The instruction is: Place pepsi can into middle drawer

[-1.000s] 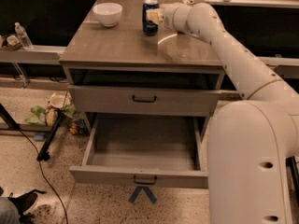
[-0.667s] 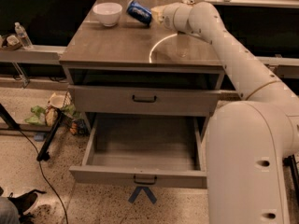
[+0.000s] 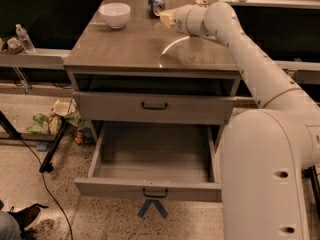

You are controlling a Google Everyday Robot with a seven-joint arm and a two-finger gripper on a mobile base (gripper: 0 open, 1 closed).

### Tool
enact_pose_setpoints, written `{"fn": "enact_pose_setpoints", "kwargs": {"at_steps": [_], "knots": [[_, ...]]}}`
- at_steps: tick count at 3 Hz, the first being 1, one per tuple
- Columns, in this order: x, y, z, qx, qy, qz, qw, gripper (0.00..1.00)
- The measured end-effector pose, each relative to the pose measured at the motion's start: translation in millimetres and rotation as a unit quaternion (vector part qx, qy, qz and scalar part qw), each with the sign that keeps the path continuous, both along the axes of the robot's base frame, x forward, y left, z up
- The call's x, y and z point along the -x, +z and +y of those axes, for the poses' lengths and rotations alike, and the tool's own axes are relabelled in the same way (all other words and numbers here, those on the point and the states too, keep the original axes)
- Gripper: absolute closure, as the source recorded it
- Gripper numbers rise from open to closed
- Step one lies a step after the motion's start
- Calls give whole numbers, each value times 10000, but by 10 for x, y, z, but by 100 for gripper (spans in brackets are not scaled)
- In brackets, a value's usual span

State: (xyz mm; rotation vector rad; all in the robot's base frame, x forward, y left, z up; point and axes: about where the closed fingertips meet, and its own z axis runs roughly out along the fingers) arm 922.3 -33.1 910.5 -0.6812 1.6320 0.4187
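The pepsi can (image 3: pixel 156 4), dark blue with a silver top, lies on its side near the far edge of the cabinet's top (image 3: pixel 130 49). My gripper (image 3: pixel 165 17) is at the can's right side, at the end of my white arm reaching in from the right, and is not holding the can. Below the top is a drawer front with a dark handle (image 3: pixel 154 105), pushed in. Under it one drawer (image 3: pixel 150 159) is pulled far out and holds nothing. The can is far behind and above this open drawer.
A white bowl (image 3: pixel 115 14) stands on the cabinet's top at the back left. A water bottle (image 3: pixel 25 38) stands on a low shelf at the left. Litter (image 3: pixel 50 123) and a black cable (image 3: pixel 45 184) lie on the floor at the left. My white base (image 3: pixel 270 179) is right of the open drawer.
The can stood upright on the cabinet's top beside my gripper. It has since been tipped on its side and moved toward the back edge with my gripper's wrist turned.
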Motion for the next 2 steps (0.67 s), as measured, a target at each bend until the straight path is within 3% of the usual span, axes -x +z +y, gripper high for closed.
{"fn": "enact_pose_setpoints", "kwargs": {"at_steps": [1, 2], "knots": [[1, -25, 44, 1, 33, 21, 10000, 54], [0, -37, 68, 0, 48, 29, 10000, 31]]}}
